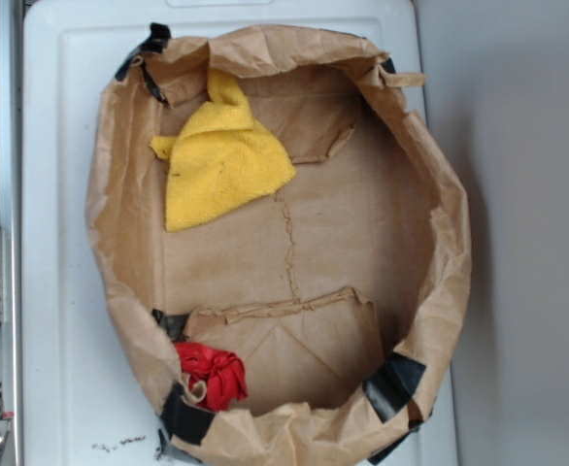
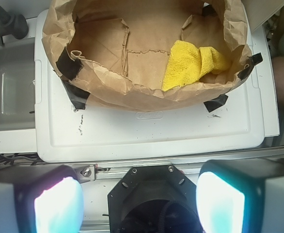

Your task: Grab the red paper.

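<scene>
Red paper (image 1: 212,374) lies untouched at seven o'clock in the bag (image 1: 440,291) — tool (image 2: 139,199) spread wide, empty, grab not begun.

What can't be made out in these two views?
- Red paper: in the wrist view, hidden by the paper bag wall.
- End effector: exterior view misses it; wrist view shows blurred fingers spread, tips cut off.
- Yellow cloth: wrist view, lower edge behind the rim.

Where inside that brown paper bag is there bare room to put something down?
The crumpled brown paper bag is bare across its middle and right side, between the yellow fuzzy cloth and the small red paper wad. Its top-left and bottom-left corners are taken.
</scene>
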`<state>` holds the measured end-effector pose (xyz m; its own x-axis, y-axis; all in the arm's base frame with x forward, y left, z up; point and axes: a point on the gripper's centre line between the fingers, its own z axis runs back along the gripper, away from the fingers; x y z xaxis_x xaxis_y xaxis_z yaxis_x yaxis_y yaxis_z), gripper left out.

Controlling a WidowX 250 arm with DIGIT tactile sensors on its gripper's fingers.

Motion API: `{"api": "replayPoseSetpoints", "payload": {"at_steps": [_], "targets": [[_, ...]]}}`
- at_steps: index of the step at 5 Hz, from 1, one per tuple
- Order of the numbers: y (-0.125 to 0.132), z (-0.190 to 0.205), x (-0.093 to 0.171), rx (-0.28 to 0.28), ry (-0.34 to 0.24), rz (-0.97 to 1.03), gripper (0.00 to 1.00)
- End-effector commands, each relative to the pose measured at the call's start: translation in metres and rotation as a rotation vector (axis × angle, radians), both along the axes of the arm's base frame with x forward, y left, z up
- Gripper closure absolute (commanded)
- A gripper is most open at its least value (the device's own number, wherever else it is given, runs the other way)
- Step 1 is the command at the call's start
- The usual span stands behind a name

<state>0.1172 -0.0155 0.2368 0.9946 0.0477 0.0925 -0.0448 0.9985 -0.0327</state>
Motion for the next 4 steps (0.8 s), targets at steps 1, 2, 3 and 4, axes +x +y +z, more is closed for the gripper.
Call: {"api": "replayPoseSetpoints", "payload": {"at_steps": [1,2,3,4], "targets": [[0.0,0.0,0.0,0.0,0.0,0.0,0.0],[-0.006,0.0,-0.001,-0.013,0.022,-0.016,0.0],[-0.009,0.003,0.007,-0.018,0.009,-0.008,0.0],[-0.008,0.002,0.02,-0.001,-0.005,0.004,0.0]]}}
